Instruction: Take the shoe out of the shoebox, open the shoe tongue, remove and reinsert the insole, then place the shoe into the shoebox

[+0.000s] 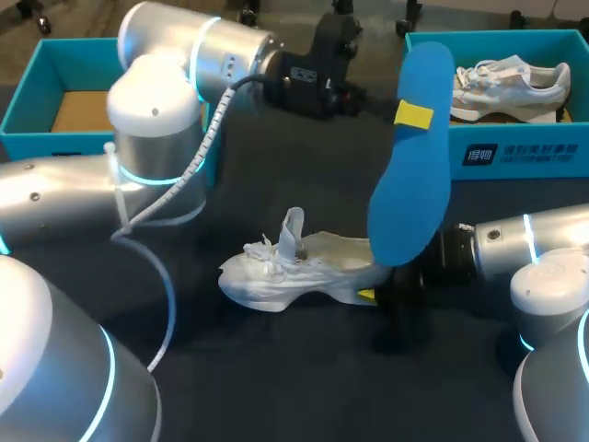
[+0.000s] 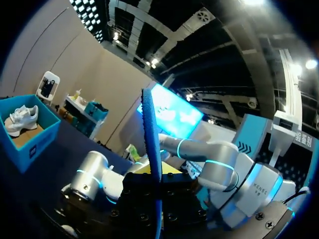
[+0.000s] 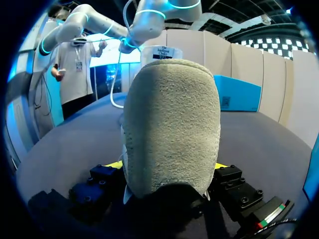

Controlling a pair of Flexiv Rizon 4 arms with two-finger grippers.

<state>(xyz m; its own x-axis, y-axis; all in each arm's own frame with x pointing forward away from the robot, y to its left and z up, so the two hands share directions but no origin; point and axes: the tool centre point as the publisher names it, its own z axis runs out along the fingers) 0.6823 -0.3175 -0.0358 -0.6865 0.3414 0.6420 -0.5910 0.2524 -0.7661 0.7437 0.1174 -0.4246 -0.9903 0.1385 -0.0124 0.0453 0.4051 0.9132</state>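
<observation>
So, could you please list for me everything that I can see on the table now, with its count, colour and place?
shoe on the table: one, white, lying mid-table, tongue raised.
insole: one, blue, held upright above that shoe's heel.
left shoebox: one, teal, far left, brown floor showing.
right shoebox: one, teal, far right.
boxed shoe: one, white, inside the right shoebox.
table: one, dark.
left hand: one, black with yellow tips, shut on the insole.
right hand: one, black with yellow tips, shut on the heel of the shoe on the table.

Matt blue insole (image 1: 411, 175), suede-like shoe (image 3: 172, 124)
</observation>
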